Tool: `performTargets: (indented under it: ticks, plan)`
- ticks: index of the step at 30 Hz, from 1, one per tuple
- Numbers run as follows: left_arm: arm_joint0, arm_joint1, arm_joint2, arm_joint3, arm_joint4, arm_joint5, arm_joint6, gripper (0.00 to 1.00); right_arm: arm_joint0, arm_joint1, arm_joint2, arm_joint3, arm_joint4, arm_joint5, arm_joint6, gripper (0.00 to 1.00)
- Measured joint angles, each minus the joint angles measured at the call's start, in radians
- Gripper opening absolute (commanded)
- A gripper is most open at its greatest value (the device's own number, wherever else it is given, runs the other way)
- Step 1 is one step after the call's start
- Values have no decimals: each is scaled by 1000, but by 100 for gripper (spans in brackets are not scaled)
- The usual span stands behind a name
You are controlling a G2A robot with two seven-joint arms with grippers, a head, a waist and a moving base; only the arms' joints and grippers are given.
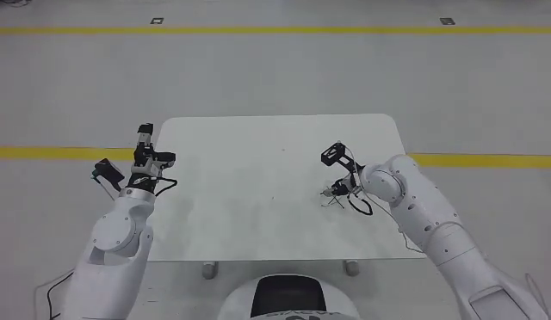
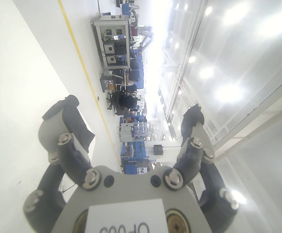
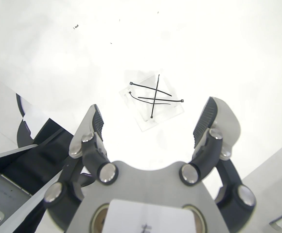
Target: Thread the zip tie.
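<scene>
**Crossed ties: likely double-pick**

Right gripper (image 3: pixel 153 122) is spread wide and empty, hovering over the zip ties (image 3: pixel 155 95). They lie just ahead of its fingertips on a clear tray (image 3: pixel 163 116). The ties overlap in a cross, so closing there could catch two or drag the tray. Thin, flat ties may slip the pads. Left gripper (image 2: pixel 132 107) is also spread and empty, aimed away from the table.

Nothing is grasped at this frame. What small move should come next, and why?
Probably lower the right gripper toward the zip ties. It is open and empty, and the ties lie crossed on a clear tray just ahead of it, untouched. The left gripper is open too but aimed elsewhere.
</scene>
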Motion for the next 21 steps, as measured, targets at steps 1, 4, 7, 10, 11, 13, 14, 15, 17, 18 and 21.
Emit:
performTargets:
  ticks: [1,4,7,10,11,13,14,15,17,18,21]
  plan:
    - [0,0,0,0,0,0,0,100,0,0,0,0,0,0,0,100]
    - [0,0,0,0,0,0,0,100,-16,-3,-32,-48,-60,56,1,100]
    - [0,0,0,0,0,0,0,100,-33,-10,-63,-108,-143,165,52,100]
    - [0,0,0,0,0,0,0,100,-33,-21,-95,-152,-174,273,128,100]
    - [0,0,0,0,0,0,0,100,-31,-25,-105,-160,-179,304,150,100]
    - [0,0,0,0,0,0,0,100,-21,-36,-129,-167,-188,369,194,100]
    - [0,0,0,0,0,0,0,100,-17,-40,-139,-166,-188,392,212,100]
    - [0,0,0,0,0,0,0,100,-9,-47,-151,-162,-184,417,232,100]
    - [0,0,0,0,0,0,0,100,3,-56,-167,-151,-177,444,259,100]
    - [0,0,0,0,0,0,0,100,12,-61,-176,-141,-172,456,272,100]
    - [0,0,0,0,0,0,0,100,32,-73,-193,-110,-166,487,296,100]
